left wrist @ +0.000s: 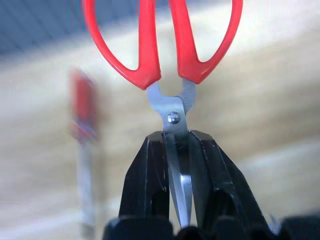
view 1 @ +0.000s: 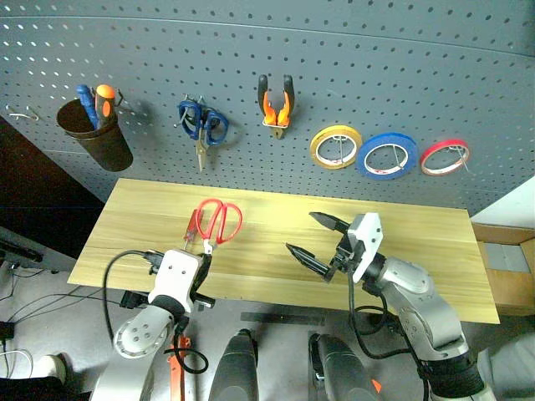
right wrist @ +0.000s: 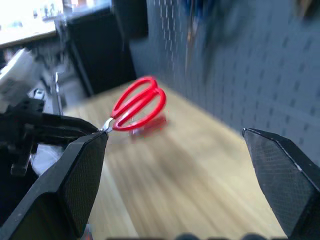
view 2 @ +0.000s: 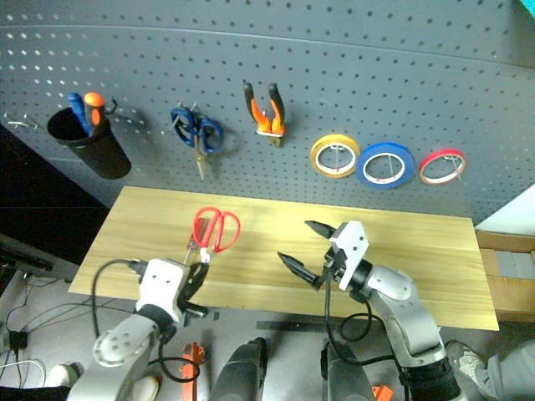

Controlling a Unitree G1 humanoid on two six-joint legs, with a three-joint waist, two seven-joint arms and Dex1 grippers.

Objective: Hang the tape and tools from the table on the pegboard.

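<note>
Scissors [view 1: 219, 220] step in hand: left gripper [left wrist: 179, 165] is clamped on the blades just below the pivot, red handles pointing away toward the pegboard [view 1: 351, 58], lifted off the desk [view 1: 418, 251]. Right gripper [view 1: 316, 240] hangs over mid-desk, jaws wide, nothing in them. Pliers [view 1: 276, 104] and blue tape [view 1: 388, 155] already hang on the board. A red-handled tool, probably the screwdriver [left wrist: 82, 125], lies blurred on the desk just beside the scissors. Next move, I'd say: raise the scissors and thread a handle loop over a free hook. Loop must face the hook squarely.
</note>
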